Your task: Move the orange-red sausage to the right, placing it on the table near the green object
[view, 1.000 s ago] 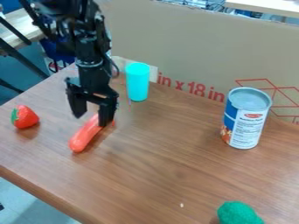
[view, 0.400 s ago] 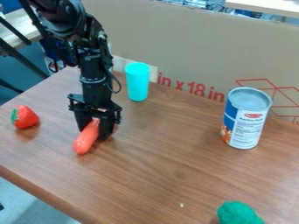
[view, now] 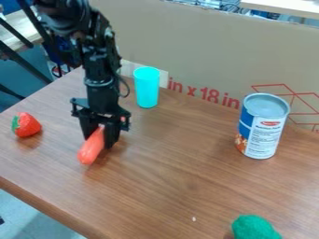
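- Fingers of the gripper (view: 100, 141) have come together since a second ago in the camera view: they stood wide apart over the far part of the red sausage (view: 92, 148), and now they are nearly closed, one on each side of it.
- Between those two moments the sausage's near end has shifted a little to the right in my view, and its body looks shorter, as if tipped by the squeeze.
- Against the nearer of the earlier frames, the change is small; the gripper looks a touch higher, and the shadow below the sausage is more spread.
- Strawberry (view: 27, 125), turquoise cup (view: 147, 87), can (view: 262, 126) and green lump (view: 255, 227) have kept their places on the worktop (view: 168, 177).
- As I judge it, the step in hand is securing the grasp, perhaps with the lift just begun; I can't tell for certain whether the near end is off the wood.
- Next, I'd want the squeeze held firm and a slow, straight rise, watching that long free end, since a hold so far back could let it droop or twist.
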Available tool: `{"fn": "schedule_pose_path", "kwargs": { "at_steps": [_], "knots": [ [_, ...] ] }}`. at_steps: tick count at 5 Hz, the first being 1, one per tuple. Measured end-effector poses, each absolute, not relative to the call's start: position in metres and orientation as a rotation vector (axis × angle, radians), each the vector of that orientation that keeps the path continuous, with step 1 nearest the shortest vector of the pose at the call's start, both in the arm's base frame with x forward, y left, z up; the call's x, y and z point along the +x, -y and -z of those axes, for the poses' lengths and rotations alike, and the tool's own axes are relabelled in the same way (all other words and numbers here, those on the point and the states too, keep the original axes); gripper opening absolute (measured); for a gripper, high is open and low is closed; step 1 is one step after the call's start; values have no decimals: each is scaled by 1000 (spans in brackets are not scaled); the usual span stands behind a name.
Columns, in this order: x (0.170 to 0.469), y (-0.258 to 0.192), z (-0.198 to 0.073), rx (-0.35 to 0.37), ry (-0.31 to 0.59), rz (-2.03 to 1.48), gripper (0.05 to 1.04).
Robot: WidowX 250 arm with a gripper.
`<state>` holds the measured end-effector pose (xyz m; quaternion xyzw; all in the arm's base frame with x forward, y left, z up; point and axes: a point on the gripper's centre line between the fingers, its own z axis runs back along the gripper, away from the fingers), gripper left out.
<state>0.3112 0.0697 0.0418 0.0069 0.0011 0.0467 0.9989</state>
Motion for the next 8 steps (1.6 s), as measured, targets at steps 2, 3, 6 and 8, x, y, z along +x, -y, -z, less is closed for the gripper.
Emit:
{"fn": "schedule_pose_path", "kwargs": {
  "at_steps": [2, 3, 6, 8],
  "knots": [
    [308, -18, -76, 10, 81, 44, 568],
    [298, 7, -66, -33, 60, 104, 568],
    [296, 80, -39, -152, 30, 247, 568],
    [304, 106, -45, -159, 79, 303, 568]
  ]
}}
